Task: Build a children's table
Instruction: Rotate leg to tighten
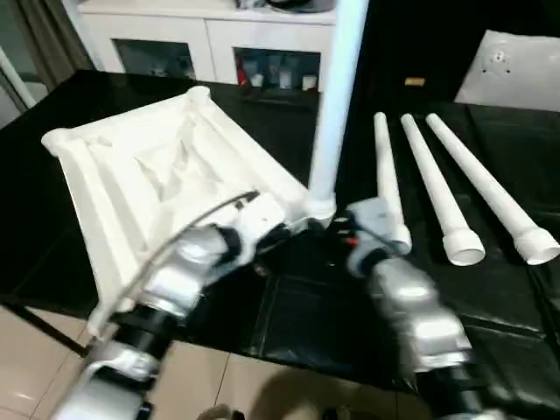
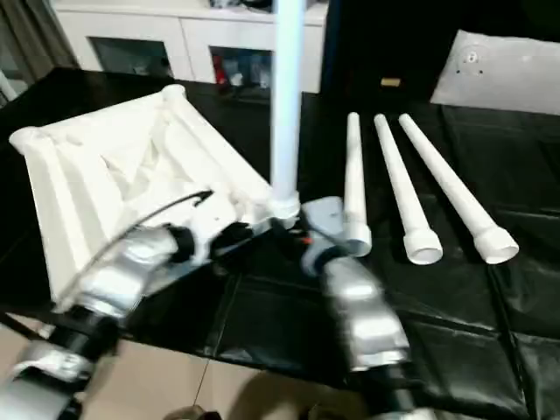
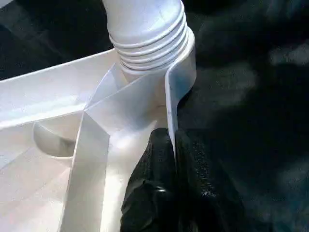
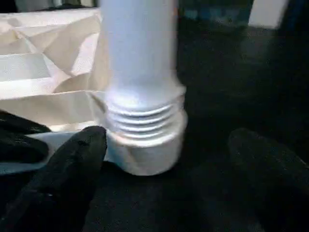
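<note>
The left gripper (image 3: 169,159) pinches the tabletop (image 1: 157,175) rim just beside its corner socket; a leg (image 4: 140,72) stands upright in that socket, between the spread fingers (image 4: 72,164) of the released right gripper (image 4: 164,164); three legs (image 1: 455,192) lie beyond on bare black table (image 1: 297,324).

work surface is a black table (image 1: 367,332) with a creased, shiny cover; behind it there's a white cabinet (image 1: 210,39) with glass doors and some stuff inside; pale tile floor (image 1: 219,385) below; grey curtain (image 1: 44,31) far left
</note>
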Robot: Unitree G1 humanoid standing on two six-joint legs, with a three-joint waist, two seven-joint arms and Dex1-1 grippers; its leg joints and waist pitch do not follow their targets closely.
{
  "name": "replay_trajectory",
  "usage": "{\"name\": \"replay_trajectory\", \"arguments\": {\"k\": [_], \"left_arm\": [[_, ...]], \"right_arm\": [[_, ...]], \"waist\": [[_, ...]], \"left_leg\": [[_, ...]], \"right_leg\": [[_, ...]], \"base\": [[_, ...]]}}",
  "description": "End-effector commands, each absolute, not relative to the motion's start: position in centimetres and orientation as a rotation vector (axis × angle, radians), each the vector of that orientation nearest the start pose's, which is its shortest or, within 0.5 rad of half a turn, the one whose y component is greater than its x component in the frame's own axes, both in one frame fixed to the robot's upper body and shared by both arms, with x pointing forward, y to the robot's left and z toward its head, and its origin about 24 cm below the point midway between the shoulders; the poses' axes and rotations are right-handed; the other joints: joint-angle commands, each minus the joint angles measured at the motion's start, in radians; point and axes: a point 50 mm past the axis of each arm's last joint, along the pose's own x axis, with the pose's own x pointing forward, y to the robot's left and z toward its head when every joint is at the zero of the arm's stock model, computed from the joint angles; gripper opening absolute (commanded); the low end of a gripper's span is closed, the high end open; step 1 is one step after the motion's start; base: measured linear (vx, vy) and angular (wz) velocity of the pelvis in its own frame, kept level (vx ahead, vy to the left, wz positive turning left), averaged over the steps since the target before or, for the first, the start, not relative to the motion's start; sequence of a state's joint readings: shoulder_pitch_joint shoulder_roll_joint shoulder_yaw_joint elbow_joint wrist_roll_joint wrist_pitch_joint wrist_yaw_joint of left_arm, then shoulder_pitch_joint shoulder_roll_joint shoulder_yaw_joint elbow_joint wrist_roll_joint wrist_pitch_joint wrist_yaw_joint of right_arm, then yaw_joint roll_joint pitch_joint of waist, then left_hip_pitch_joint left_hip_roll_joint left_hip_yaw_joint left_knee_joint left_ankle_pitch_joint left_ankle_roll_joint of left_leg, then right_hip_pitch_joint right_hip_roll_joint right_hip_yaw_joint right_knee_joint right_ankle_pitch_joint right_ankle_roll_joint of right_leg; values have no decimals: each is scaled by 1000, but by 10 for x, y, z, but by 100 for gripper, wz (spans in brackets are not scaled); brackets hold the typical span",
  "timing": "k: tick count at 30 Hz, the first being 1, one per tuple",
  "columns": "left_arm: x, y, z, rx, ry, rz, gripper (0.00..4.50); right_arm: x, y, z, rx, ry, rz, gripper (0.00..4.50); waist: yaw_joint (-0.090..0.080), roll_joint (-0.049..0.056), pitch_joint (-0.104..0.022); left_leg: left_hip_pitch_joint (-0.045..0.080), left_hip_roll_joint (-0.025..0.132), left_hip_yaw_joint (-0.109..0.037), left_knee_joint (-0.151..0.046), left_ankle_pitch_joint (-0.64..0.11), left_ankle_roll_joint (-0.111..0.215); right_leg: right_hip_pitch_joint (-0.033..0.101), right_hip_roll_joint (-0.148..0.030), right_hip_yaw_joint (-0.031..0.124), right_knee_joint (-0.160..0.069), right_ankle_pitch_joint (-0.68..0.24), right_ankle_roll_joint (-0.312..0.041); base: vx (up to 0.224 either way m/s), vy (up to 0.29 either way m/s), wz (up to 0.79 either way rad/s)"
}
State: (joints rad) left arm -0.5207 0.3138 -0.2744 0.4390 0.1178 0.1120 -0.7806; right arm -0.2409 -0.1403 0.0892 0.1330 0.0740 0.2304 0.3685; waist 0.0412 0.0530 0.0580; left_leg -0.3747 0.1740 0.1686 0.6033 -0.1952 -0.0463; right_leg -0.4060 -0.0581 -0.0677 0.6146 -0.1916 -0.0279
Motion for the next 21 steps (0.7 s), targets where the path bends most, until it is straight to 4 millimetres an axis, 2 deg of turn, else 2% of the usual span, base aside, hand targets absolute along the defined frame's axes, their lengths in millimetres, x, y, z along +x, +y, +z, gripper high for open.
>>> {"name": "replay_trajectory", "arguments": {"k": [1,4,5,6,7,10,14,15,21], "left_arm": [[327,124,75,591,194,-1019,0],[323,137,71,644,244,-1115,0],[321,141,70,657,264,-1150,0],[321,141,70,657,264,-1150,0],[318,145,69,675,275,-1225,0],[312,153,70,674,310,-1370,0],[310,153,71,682,316,-1439,0],[309,152,73,699,310,-1469,0],[308,144,75,705,299,-1570,0]], "right_arm": [[289,-125,59,-84,128,576,445],[282,-128,62,-116,144,717,445],[280,-130,63,-137,144,761,445],[280,-130,63,-137,144,761,445],[278,-130,63,-148,157,831,445],[275,-130,65,-178,188,992,445],[275,-130,65,-185,215,1052,445],[276,-132,66,-207,236,1086,445],[278,-136,63,-243,306,1176,445]], "waist": [[6,1,-78],[7,2,-76],[9,0,-74],[8,1,-74],[11,0,-73],[21,-3,-75],[36,1,-76],[44,-4,-76],[51,-7,-75]], "left_leg": [[6,47,-19,-58,-94,73],[9,49,-19,-60,-109,73],[11,49,-19,-61,-126,67],[11,49,-18,-61,-131,65],[13,49,-18,-61,-143,63],[16,52,-16,-61,-136,60],[17,57,-15,-61,-127,57],[16,57,-15,-61,-124,55],[13,56,-15,-60,-117,49]], "right_leg": [[73,-82,55,-60,-13,-209],[70,-84,54,-63,-33,-217],[71,-85,54,-67,-76,-216],[69,-84,55,-67,-82,-217],[68,-85,55,-70,-103,-218],[66,-85,56,-66,-93,-224],[64,-88,56,-62,-89,-232],[64,-89,56,-61,-95,-232],[66,-90,56,-60,-109,-222]], "base": [[0,0,0],[0,0,0],[0,0,0],[0,0,0],[0,0,0],[0,0,0],[0,0,0],[0,0,0],[0,0,0]]}}
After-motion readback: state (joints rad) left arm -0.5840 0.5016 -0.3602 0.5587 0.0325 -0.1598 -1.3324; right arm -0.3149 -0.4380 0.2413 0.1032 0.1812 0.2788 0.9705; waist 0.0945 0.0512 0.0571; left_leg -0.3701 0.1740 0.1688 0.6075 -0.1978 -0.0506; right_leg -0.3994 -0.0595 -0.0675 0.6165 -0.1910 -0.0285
